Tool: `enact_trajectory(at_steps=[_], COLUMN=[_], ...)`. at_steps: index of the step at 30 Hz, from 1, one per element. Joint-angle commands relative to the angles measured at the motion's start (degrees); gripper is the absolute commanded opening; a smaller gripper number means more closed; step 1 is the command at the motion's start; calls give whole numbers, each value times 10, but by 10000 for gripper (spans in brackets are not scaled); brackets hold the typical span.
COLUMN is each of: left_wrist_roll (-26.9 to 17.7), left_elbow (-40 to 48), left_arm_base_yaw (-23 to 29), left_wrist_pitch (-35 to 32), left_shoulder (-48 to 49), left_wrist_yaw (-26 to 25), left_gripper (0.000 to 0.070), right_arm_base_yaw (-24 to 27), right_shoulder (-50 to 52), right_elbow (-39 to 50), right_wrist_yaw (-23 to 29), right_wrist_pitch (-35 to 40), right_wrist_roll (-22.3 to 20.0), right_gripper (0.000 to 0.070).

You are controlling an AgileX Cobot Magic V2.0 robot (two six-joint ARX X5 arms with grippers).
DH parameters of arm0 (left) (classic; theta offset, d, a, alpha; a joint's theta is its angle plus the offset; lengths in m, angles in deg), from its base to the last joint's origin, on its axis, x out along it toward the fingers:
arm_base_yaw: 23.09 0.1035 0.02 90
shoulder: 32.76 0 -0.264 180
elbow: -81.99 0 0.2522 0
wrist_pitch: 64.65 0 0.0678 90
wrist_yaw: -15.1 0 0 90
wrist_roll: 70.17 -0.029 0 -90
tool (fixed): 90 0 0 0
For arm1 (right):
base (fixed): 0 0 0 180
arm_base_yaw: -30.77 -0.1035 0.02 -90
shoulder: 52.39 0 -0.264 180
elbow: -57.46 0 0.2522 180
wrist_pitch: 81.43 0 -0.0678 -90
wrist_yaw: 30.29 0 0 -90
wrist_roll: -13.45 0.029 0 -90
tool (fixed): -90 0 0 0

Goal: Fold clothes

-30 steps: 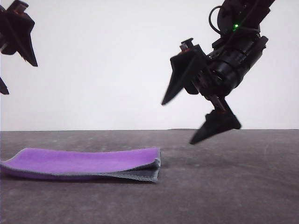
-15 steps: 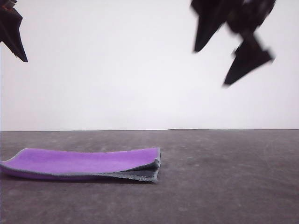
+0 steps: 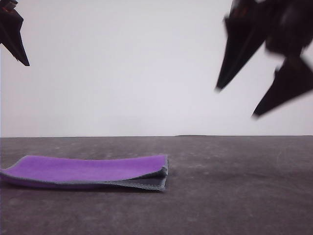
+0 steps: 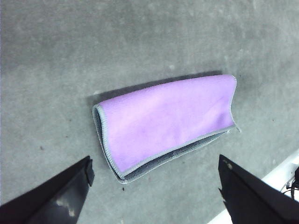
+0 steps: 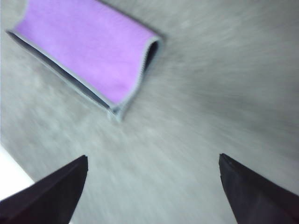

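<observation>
A dark grey tabletop (image 3: 234,196) fills the lower part of the front view, from the bottom edge up to a straight horizon a little below the middle of the frame. Its surface is matt and mottled, with faint pale scuffs and specks scattered across it. Above that horizon a plain white wall (image 3: 122,73) takes up the rest of the frame, evenly lit and unmarked. In the left wrist view the same grey surface shows small dark specks and pale flecks, and a white strip (image 4: 280,179) runs along its edge in the lower right corner. In the right wrist view the surface looks blurred, with a white patch in the lower left corner.
</observation>
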Motion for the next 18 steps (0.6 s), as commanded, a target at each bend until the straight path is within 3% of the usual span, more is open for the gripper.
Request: enact_trajectory(at_steps=[1,11,18], left_wrist_roll=[0,1,7], left_elbow=[-12,-12,-12], left_arm_base_yaw=[1,1,1], left_wrist_pitch=[-3,-11,-14], left_shoulder=[-9,-9,-9], left_wrist_yaw=[-1,-1,-1], left_gripper=[516,516,516], right_arm_base_yaw=[-6,-37,-70], right_shoulder=[-15,-136,-202], right_elbow=[18,47,47], right_wrist_yaw=[-31,-108,-118], right_wrist_pitch=[73,285,351], right_wrist_roll=[62,169,209], right_gripper=[564,563,562])
